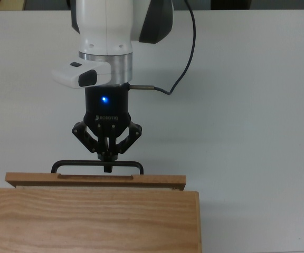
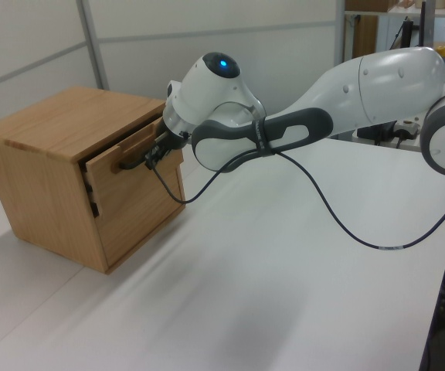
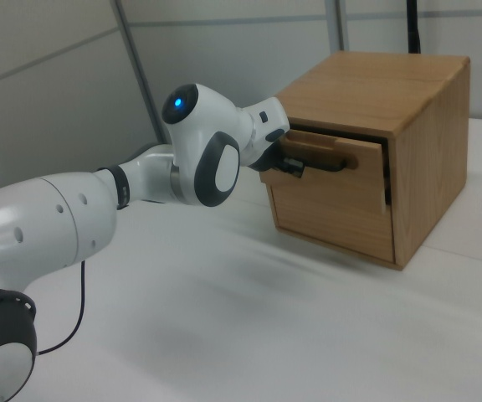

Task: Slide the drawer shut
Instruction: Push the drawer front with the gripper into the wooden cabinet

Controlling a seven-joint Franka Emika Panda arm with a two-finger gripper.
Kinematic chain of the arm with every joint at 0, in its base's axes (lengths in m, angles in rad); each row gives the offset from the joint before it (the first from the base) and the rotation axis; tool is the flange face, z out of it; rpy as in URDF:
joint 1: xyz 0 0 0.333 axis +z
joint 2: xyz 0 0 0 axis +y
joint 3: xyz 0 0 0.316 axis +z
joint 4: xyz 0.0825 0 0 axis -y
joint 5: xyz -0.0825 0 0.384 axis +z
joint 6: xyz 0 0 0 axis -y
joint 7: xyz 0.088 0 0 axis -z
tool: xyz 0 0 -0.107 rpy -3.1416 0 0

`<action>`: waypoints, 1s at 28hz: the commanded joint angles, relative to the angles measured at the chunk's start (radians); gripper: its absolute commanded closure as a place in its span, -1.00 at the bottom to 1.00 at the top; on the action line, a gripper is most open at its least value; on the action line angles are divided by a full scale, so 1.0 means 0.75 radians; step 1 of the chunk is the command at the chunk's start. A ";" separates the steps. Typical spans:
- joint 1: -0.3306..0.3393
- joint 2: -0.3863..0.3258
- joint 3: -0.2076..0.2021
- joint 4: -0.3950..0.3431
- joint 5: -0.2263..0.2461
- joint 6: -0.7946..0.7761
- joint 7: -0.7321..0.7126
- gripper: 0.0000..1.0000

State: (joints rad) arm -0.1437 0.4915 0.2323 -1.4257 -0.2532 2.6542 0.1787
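Observation:
The drawer (image 1: 95,181) shows in the top view only as its light wooden front panel, standing a narrow strip proud of the cabinet. Its slim black bar handle (image 1: 78,164) runs along the front. My gripper (image 1: 107,164) points straight at the panel, with its fingers together on the middle of the handle. In the left view the drawer (image 2: 134,140) sticks out slightly from the cabinet's upper opening, with the gripper (image 2: 152,158) at the handle. The right view shows the drawer (image 3: 343,153) still out by a small gap and the gripper (image 3: 292,164) on the handle (image 3: 323,164).
The wooden cabinet (image 1: 91,221) stands at the top view's bottom edge on a white table (image 1: 247,105). A black cable (image 1: 181,52) trails from my wrist. A wall (image 2: 52,39) stands behind the cabinet in the left view.

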 commanded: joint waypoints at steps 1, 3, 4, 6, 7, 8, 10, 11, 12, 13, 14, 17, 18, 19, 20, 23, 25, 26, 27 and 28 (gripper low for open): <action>-0.003 0.046 -0.005 0.029 -0.059 0.138 0.030 1.00; -0.003 0.068 -0.007 0.031 -0.061 0.193 0.028 1.00; -0.003 0.071 -0.009 0.031 -0.063 0.206 0.028 1.00; -0.003 0.073 -0.013 0.031 -0.073 0.220 0.028 1.00; -0.003 0.075 -0.013 0.031 -0.078 0.224 0.028 1.00; -0.005 0.075 -0.013 0.031 -0.082 0.229 0.028 1.00; -0.005 0.089 -0.013 0.031 -0.086 0.253 0.028 1.00; -0.005 0.091 -0.013 0.031 -0.088 0.269 0.028 1.00; -0.005 0.091 -0.013 0.029 -0.088 0.282 0.028 1.00; -0.005 0.095 -0.013 0.029 -0.088 0.292 0.028 1.00; -0.005 0.093 -0.013 0.029 -0.088 0.296 0.028 1.00; -0.007 0.085 -0.011 0.029 -0.082 0.284 0.028 1.00; -0.009 0.077 -0.009 0.027 -0.078 0.280 0.028 1.00; -0.015 0.063 -0.009 0.021 -0.074 0.272 0.028 1.00; -0.027 0.020 -0.007 0.009 -0.067 0.180 0.030 1.00; -0.033 -0.027 0.001 0.009 -0.061 -0.069 0.028 1.00; -0.038 -0.078 0.003 0.013 -0.057 -0.259 0.028 1.00; -0.038 -0.091 0.007 0.011 -0.051 -0.307 0.026 1.00; -0.038 -0.105 0.013 0.009 -0.041 -0.348 0.024 1.00; -0.040 -0.117 0.019 0.009 -0.031 -0.397 0.021 1.00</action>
State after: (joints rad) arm -0.1662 0.4941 0.2326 -1.3880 -0.2923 2.5398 0.1791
